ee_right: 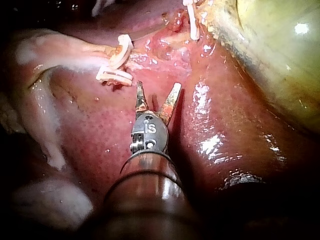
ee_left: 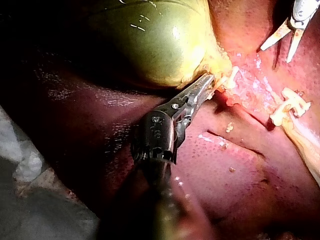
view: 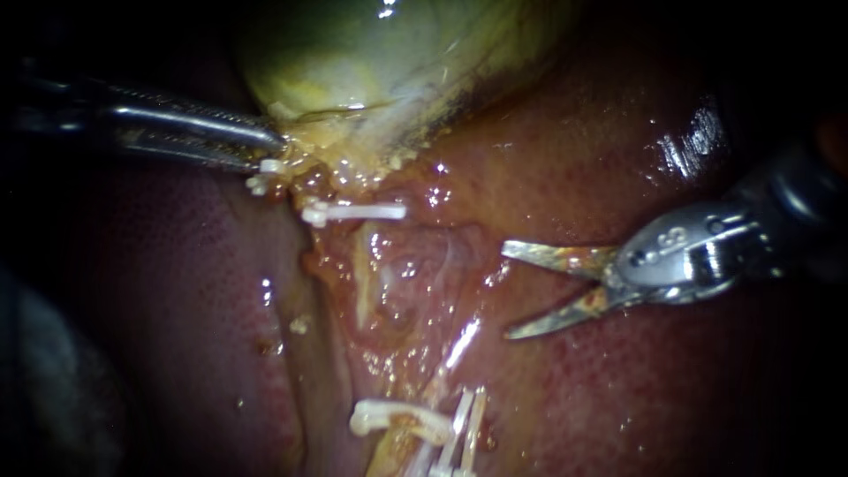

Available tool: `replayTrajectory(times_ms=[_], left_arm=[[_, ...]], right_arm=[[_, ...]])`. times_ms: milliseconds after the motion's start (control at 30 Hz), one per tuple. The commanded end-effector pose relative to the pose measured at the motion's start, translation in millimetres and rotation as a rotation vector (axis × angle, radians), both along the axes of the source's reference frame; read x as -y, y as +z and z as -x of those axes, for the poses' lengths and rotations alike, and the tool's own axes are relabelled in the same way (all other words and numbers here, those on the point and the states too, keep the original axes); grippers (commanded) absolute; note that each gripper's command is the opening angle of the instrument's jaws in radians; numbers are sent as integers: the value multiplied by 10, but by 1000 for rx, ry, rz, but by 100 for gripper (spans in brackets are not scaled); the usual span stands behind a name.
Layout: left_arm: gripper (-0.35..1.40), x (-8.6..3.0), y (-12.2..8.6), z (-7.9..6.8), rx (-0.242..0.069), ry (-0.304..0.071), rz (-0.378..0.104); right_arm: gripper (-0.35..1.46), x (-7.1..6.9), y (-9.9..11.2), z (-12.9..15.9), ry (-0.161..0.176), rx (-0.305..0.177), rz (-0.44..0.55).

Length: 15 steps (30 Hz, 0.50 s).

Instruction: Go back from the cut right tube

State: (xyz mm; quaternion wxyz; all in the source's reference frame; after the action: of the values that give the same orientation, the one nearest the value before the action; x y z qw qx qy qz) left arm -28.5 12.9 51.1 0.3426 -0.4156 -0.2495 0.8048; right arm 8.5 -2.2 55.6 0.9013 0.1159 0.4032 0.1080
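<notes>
A pale tube [ee_right: 75,57] ends in a stump ahead of the right instrument [ee_right: 158,85] and off to one side of it. Two white clips [ee_right: 114,75] sit across the stump's end. The cut end itself is hard to make out among the clips and the wet, raw tissue, and it is unclear which tube this is. The tube's other end runs out of view.

The right instrument's two blades are spread wide and hold nothing. They are clear of the clipped stump and hang over bare red liver [ee_right: 115,135].

Farther ahead of the blades, a single clip [view: 353,212] lies across yellowish tissue just beside the edge of the gallbladder [view: 371,53]. A glistening raw patch lies between this clip and the stump.

The left instrument [view: 276,148] is well apart from the right one. Its jaws are closed on the yellow tissue at the gallbladder's narrow end, though that tissue partly hides the exact point of grip. A small clip [view: 261,183] sits just beside its jaw tips. Its shaft fades into darkness, and most of the gallbladder is cut off at the edge of the view.
</notes>
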Motion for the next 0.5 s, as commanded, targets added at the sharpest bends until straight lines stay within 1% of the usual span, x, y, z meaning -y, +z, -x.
replayTrajectory(times_ms=[33,133,167,233,267,333,367,500], left_arm=[[-35,0,0,1,0,0,0],[-35,-1,1,2,-1,-1,0],[-35,-1,2,3,-1,-1,1],[-35,1,5,5,-2,-3,2],[-35,2,8,8,-4,-4,5],[-35,3,14,14,-7,-7,8],[-35,4,17,18,-10,-11,11],[-35,9,32,34,-5,-4,9]], right_arm=[[145,-1,1,2,3,1,-3],[145,-3,3,6,-3,4,-6],[145,-3,3,7,1,6,-11],[145,-3,3,7,-6,2,-16],[145,-3,3,7,-8,0,-22],[145,-2,3,7,-26,-17,-39],[145,-2,3,7,-28,-18,-41],[145,-2,3,7,-30,-20,-43]])
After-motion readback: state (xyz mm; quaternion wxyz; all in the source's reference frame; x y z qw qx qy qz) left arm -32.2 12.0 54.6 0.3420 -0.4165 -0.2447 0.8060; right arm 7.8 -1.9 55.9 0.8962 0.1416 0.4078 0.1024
